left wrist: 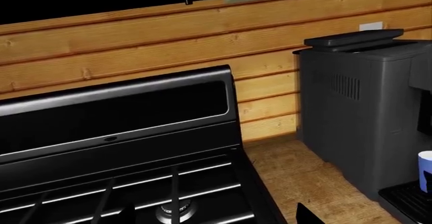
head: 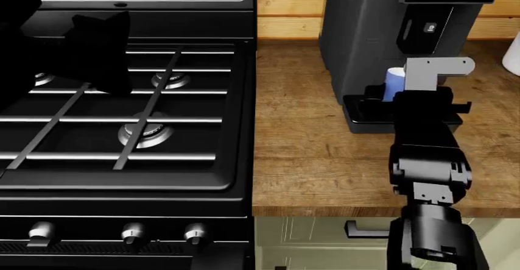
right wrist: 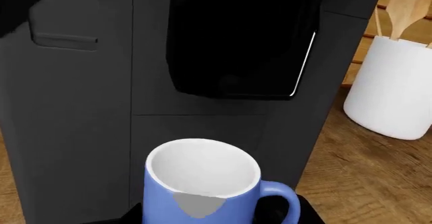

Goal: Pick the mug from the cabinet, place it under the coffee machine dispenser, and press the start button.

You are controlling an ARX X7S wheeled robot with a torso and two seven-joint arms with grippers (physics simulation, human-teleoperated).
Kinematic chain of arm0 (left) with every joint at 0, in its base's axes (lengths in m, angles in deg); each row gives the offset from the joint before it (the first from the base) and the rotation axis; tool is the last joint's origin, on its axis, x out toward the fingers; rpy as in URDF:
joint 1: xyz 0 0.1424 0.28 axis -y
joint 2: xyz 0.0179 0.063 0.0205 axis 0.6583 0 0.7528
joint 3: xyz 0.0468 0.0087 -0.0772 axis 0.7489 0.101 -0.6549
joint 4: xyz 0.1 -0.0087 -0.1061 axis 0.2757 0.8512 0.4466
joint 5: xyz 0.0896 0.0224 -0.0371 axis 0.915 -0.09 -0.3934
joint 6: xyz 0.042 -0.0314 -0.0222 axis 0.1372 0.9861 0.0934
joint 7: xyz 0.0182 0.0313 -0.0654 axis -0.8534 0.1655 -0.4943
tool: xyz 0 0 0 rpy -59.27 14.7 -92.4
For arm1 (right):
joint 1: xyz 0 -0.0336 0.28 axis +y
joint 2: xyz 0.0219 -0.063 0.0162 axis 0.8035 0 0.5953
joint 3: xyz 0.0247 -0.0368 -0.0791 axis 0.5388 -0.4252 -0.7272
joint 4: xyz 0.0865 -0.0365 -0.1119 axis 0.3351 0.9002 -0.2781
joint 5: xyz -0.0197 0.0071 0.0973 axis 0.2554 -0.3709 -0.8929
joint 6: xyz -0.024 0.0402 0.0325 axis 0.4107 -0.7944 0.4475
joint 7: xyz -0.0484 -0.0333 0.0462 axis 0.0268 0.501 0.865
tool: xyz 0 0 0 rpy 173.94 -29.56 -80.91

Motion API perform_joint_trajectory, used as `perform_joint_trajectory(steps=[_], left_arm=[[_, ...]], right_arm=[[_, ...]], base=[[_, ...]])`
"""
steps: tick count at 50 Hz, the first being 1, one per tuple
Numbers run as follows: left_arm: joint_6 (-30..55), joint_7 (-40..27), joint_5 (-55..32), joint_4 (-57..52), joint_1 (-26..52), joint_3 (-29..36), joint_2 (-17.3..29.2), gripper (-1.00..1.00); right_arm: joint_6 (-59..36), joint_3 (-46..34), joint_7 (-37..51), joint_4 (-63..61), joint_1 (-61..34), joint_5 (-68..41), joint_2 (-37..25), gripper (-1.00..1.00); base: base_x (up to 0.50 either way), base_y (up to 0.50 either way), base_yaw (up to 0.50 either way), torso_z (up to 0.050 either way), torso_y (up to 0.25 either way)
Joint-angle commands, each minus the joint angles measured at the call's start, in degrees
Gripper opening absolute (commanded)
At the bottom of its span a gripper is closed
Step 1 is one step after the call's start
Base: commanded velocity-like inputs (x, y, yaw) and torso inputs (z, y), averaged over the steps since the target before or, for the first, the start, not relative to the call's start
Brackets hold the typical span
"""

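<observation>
My right hand [head: 396,87] is at the mug [right wrist: 202,183], which stands upright on the coffee machine's [head: 382,32] tray, below the dispenser, ready for filling; I cannot tell my grip. The start button [head: 430,28] remains unpressed.

Light-blue mug [right wrist: 202,193] — white inside. Dark grey coffee machine [head: 366,38] with black head [right wrist: 240,37] and tiny grey button [head: 430,28]. Black stove [head: 122,117], silver knobs [head: 134,232]. Brown wood-grain counter [head: 317,160] — pale plank wall [left wrist: 135,47]. White jar [right wrist: 398,92].
</observation>
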Motion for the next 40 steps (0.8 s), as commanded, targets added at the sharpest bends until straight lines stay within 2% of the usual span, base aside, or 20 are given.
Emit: perform_joint_trajectory(steps=[1, 13, 19, 20, 27, 32, 40], left_arm=[[-0.2, -0.7, -0.5, 0.1, 0.4, 0.5, -0.3, 1.0], [0.0, -0.5, 0.0, 0.5, 0.7, 1.0, -0.8, 1.0], [0.0, -0.5, 0.0, 0.5, 0.9, 1.1, -0.9, 1.0], [0.0, -0.4, 0.0, 0.5, 0.9, 1.1, -0.9, 1.0], [-0.2, 0.3, 0.5, 0.5, 0.6, 0.9, -0.9, 1.0], [-0.7, 1.3, 1.3, 0.3, -0.5, 0.3, -0.3, 1.0], [-1.2, 2.0, 1.7, 0.0, -1.4, -0.2, 0.0, 1.0]], right_arm=[[4.6, -0.6, 0.9, 8.9, -2.9, -0.1, -0.7, -1.0], [6.9, -0.6, 1.8, 12.9, -3.7, -0.7, -1.4, -1.0], [3.4, 0.3, 2.4, 12.1, -3.5, -1.1, -1.3, -1.0], [1.4, 0.5, 2.4, 11.0, -3.2, -1.0, -1.2, 1.0], [-23.7, -0.9, -3.8, -23.3, 5.5, 2.8, 0.0, 1.0], [-41.2, -4.9, -11.5, -47.8, 11.0, 5.9, -1.9, 1.0], [-59.8, -9.5, -19.6, -68.8, 12.3, 8.0, -7.3, 1.0]], base=[[0.02, 0.0, 0.0, 0.0, 0.0], [0.02, 0.0, 0.0, 0.0, 0.0], [0.02, 0.0, 0.0, 0.0, 0.0], [0.01, 0.0, 0.0, 0.0, 0.0], [0.0, 0.0, 0.0, 0.0, 0.0], [0.0, 0.0, 0.0, 0.0, 0.0], [0.0, 0.0, 0.0, 0.0, 0.0]])
